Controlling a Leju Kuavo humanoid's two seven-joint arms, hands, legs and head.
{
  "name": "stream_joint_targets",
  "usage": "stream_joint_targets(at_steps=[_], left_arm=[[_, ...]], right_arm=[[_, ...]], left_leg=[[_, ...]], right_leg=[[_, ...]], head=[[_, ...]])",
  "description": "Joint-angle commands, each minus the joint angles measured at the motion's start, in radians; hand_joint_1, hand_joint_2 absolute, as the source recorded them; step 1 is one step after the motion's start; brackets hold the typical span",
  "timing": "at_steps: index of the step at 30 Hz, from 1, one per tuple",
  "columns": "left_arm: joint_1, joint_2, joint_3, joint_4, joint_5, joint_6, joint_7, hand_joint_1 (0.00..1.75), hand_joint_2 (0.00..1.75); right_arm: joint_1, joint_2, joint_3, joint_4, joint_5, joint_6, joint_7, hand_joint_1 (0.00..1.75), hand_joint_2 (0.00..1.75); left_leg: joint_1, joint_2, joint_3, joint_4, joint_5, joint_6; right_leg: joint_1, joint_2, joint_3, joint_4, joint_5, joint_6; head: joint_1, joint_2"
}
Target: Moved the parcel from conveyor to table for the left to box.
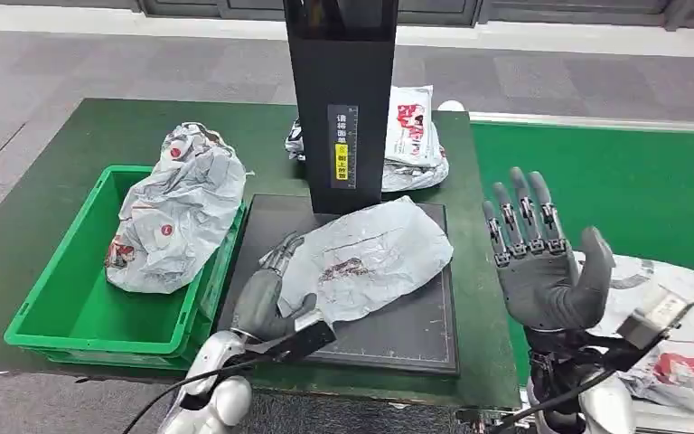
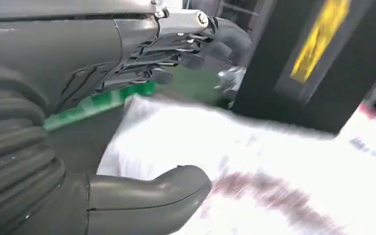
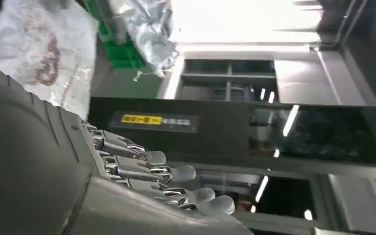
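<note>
A crumpled grey-white parcel (image 1: 370,258) with a reddish mark lies on the black platform (image 1: 416,330) at the foot of a black post. My left hand (image 1: 267,294) is at the parcel's near left corner: the thumb lies over the corner and the fingers stretch along its left edge. In the left wrist view the thumb (image 2: 152,196) rests against the parcel (image 2: 254,161), with the fingers (image 2: 176,54) held apart above it. My right hand (image 1: 538,262) is raised, open and empty, over the table's right edge. The right wrist view has the same parcel (image 3: 34,49) beyond my right hand (image 3: 78,181).
A green bin (image 1: 59,280) left of the platform holds another grey parcel (image 1: 176,208). The black post (image 1: 339,99) rises behind the platform, with more parcels (image 1: 416,136) behind it. The green conveyor (image 1: 614,181) runs on the right and carries a parcel (image 1: 687,353).
</note>
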Motion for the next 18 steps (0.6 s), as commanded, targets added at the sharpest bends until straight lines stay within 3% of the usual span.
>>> stream_joint_targets(at_steps=[1,3,4,6,7,13,18], left_arm=[[-0.225,-0.052,-0.147,0.500,-0.346,-0.099,0.167,0.00,1.75],[-0.301,-0.060,-0.161,0.652,-0.388,-0.172,0.202,0.00,1.75],[-0.329,-0.062,-0.153,0.713,-0.389,-0.152,0.195,0.00,1.75],[-0.393,-0.065,-0.145,0.850,-0.433,-0.145,0.227,0.00,1.75],[-0.417,-0.060,-0.138,0.888,-0.450,-0.155,0.245,1.75,1.75],[-0.469,-0.050,-0.118,0.941,-0.459,-0.170,0.262,1.75,1.75],[-0.467,-0.052,-0.118,0.941,-0.459,-0.169,0.262,1.75,1.75]], right_arm=[[-0.042,0.075,-0.110,0.047,-0.013,0.047,0.021,0.00,0.00],[-0.059,0.084,-0.103,0.064,-0.018,0.057,0.022,0.00,0.00],[-0.063,0.088,-0.100,0.068,-0.020,0.056,0.024,0.00,1.75],[-0.059,0.092,-0.096,0.057,-0.024,0.051,0.029,0.00,1.75],[-0.053,0.093,-0.096,0.055,-0.024,0.048,0.031,0.00,1.75],[-0.031,0.087,-0.101,0.042,-0.035,0.045,0.032,0.00,1.75],[-0.031,0.087,-0.101,0.042,-0.035,0.045,0.032,0.00,1.75]], left_leg=[[-0.001,-0.005,0.001,-0.001,0.001,0.000],[0.000,-0.005,0.001,-0.002,0.002,0.000],[0.000,-0.005,0.001,-0.003,0.003,0.000],[0.000,-0.006,0.002,-0.004,0.004,0.000],[0.001,-0.007,0.001,-0.004,0.004,0.000],[0.001,-0.002,0.006,-0.005,0.005,0.001],[0.001,0.000,0.000,-0.004,-0.003,0.003]], right_leg=[[-0.001,-0.004,0.002,-0.001,0.000,0.000],[0.000,-0.003,0.003,-0.003,0.001,0.000],[0.000,-0.003,0.003,-0.003,0.002,0.000],[0.000,-0.003,0.004,-0.004,0.003,-0.001],[0.001,-0.004,0.004,-0.004,0.003,-0.001],[0.001,-0.002,0.010,-0.005,0.004,0.000],[0.000,0.000,0.012,-0.004,0.002,0.001]], head=[[0.000,0.000],[0.000,0.000],[0.000,0.000],[0.000,0.000],[0.000,0.000],[0.000,0.000],[0.000,0.000]])
